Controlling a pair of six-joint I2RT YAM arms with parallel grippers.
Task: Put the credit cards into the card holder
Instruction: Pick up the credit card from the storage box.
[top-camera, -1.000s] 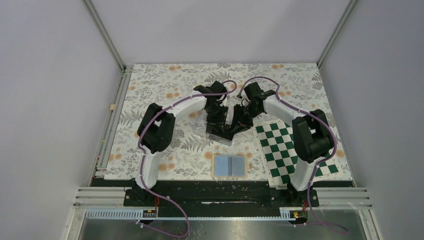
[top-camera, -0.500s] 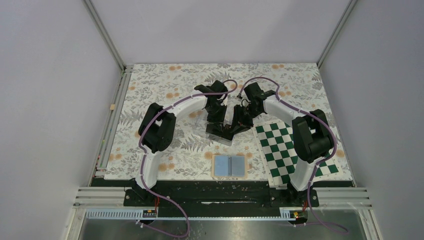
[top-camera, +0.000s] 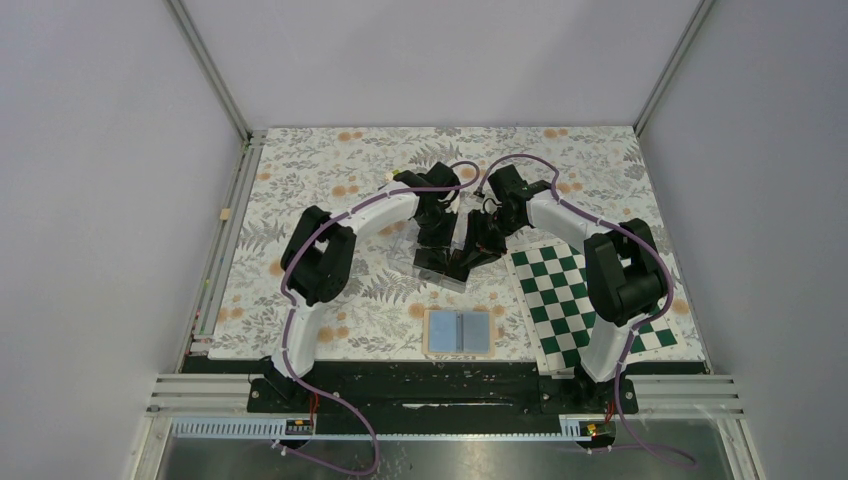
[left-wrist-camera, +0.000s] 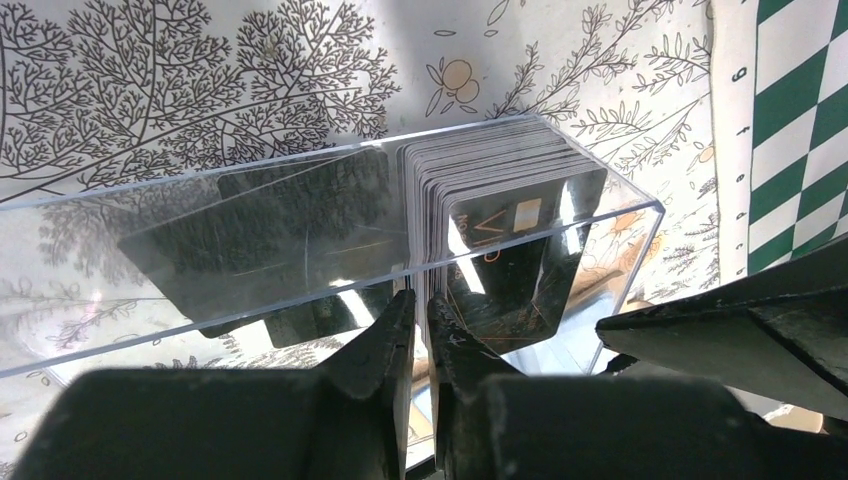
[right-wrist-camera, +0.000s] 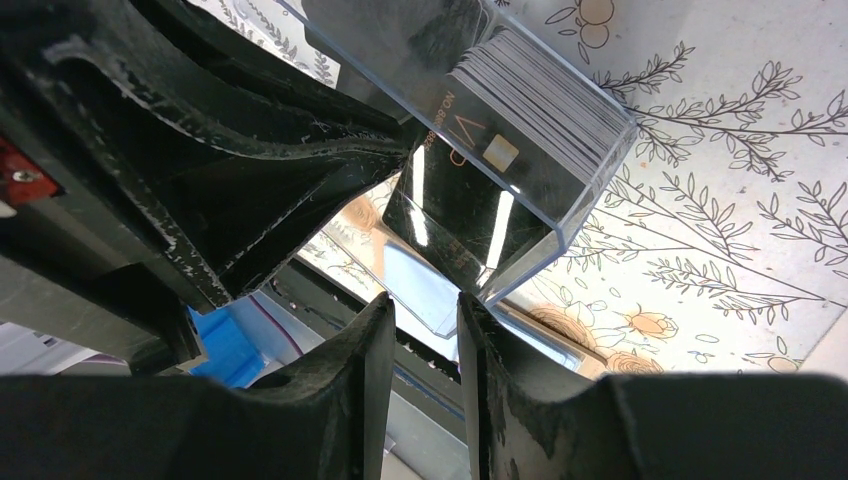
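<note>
Both arms reach to the middle of the floral worktop (top-camera: 330, 180), where a clear plastic case (top-camera: 432, 266) lies between their wrists. The credit cards (left-wrist-camera: 505, 160) stand on edge inside that case, packed as one stack against the end that shows on the right of the left wrist view. The front card is black with a pale V mark and a small pale square. Left of the stack a dark, card-shaped patch shows through the clear wall; it cannot be told whether it is a loose card or a reflection.

The left claw (left-wrist-camera: 420, 302) sits at the near wall of the case, just in front of the stack's corner. Its fingers stand almost together, with only a thin slit between them. Whether a card is caught in that slit cannot be told.

The right claw (right-wrist-camera: 425, 303) is at the end of the case where the stack stands. Its jaws stand partly apart, and the lower corner of the case lies right at its fingertips. Whether they press on the wall cannot be told.

The card holder (top-camera: 459, 333) lies open and flat on the worktop, light blue side up. It is nearer the arm bases than the case and apart from it. A green-and-white checkerboard (top-camera: 552, 292) lies beside it on the right arm's side, partly under that arm.
</note>
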